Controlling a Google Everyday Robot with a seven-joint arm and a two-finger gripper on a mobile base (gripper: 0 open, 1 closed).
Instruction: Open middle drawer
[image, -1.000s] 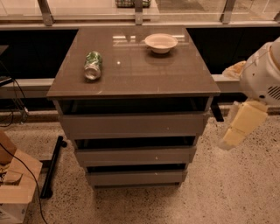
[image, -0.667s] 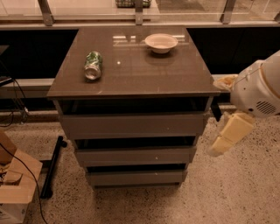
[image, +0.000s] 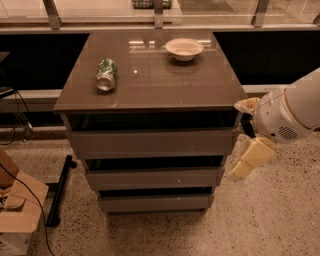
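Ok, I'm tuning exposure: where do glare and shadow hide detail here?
Camera view: bright reflections streak the cabinet top beside the bowl; the gap above the middle drawer is deep shadow; the gripper, just right of that drawer, is clearly lit.

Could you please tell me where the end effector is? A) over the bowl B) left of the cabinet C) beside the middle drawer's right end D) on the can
C: the end effector hangs beside the right end of the middle drawer, far from the can and bowl.
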